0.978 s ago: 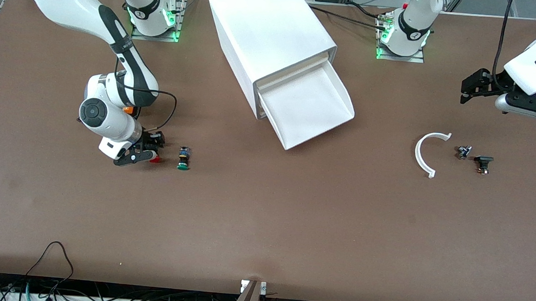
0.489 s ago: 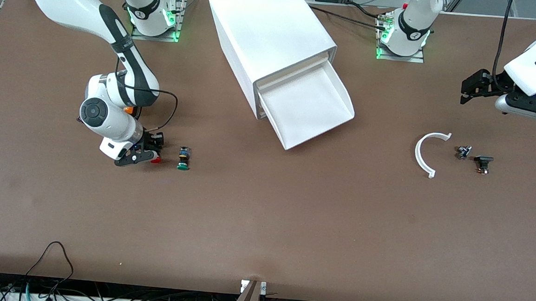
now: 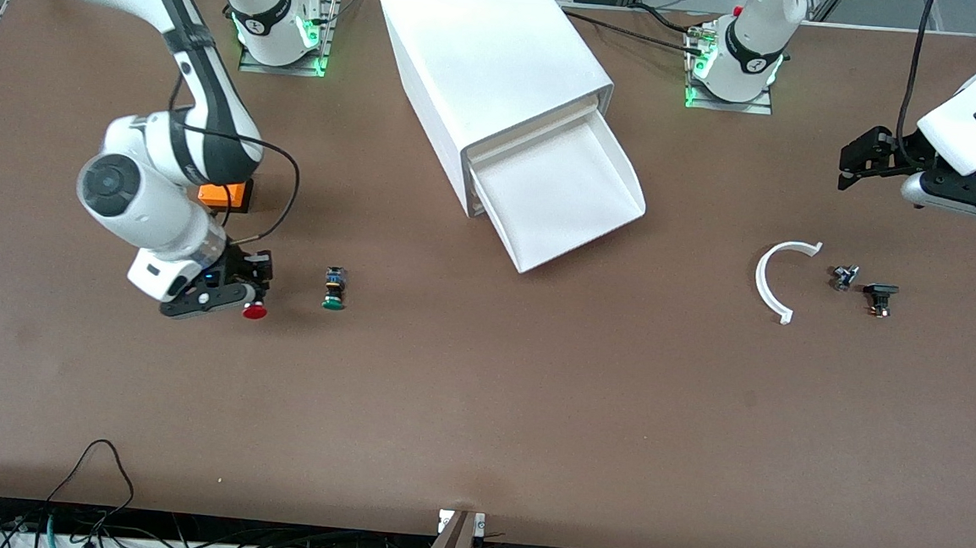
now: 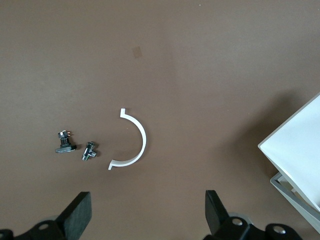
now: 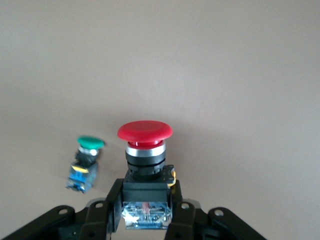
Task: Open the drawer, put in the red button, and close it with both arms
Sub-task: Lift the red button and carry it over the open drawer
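1. The right arm reaches down from its base, elbow bent, wrist low over the table toward its own end; the right gripper (image 3: 241, 299) is clamped on the red button (image 3: 254, 311), lifted clear of the table (image 3: 480, 409).
2. The left arm waits, raised over its end of the table; the left gripper (image 3: 850, 165) hangs with jaws spread wide.

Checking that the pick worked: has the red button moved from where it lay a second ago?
Yes. The red button, clamped in the right tool, has shifted away from the green button, toward the right arm's end of the table.
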`<state>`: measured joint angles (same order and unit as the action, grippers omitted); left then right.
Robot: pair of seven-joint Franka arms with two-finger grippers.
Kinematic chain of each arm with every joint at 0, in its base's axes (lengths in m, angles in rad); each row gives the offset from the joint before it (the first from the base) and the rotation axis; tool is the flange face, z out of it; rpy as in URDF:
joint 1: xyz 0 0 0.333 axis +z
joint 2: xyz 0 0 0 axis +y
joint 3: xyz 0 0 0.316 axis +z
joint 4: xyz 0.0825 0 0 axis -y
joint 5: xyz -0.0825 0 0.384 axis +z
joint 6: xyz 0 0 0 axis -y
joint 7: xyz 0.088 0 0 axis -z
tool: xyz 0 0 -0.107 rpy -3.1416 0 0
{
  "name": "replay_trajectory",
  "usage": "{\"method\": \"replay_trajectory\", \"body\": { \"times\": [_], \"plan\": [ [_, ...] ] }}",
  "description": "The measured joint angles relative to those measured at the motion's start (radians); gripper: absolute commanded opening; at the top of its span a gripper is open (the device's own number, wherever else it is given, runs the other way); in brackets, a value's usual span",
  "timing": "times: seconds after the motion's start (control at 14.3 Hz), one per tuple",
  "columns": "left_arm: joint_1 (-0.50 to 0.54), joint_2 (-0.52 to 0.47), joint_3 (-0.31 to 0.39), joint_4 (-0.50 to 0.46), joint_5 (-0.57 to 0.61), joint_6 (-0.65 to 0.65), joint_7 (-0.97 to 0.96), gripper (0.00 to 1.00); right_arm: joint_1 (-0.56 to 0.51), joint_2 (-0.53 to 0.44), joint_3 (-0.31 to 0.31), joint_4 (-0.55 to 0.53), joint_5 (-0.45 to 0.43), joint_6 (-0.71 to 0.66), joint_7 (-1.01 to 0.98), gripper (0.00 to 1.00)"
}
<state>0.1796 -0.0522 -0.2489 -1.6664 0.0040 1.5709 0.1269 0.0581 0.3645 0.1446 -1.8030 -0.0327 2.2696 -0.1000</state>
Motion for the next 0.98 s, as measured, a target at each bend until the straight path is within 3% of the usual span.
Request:
{"method": "replay_trajectory", "body": {
  "times": [0.21, 0.49, 0.7, 0.98],
  "plan": [
    [0.000, 0.001, 0.000, 0.000, 0.000, 0.000, 0.000, 1.00, 0.000, -0.003, 0.057, 0.112, 0.000, -0.023, -0.065, 0.11],
    [0.000, 0.001, 0.000, 0.001, 0.000, 0.000, 0.000, 1.00, 0.032, 0.009, 0.176, 0.188, -0.017, -0.035, -0.099, 0.11],
    [0.000, 0.001, -0.001, 0.001, 0.000, 0.000, 0.000, 1.00, 0.169, 0.029, 0.195, 0.253, -0.111, -0.069, -0.109, 0.11],
    [0.000, 0.001, -0.001, 0.001, 0.000, 0.000, 0.000, 1.00, 0.326, 0.115, 0.195, 0.410, -0.150, -0.166, -0.179, 0.11]
  ]
}}
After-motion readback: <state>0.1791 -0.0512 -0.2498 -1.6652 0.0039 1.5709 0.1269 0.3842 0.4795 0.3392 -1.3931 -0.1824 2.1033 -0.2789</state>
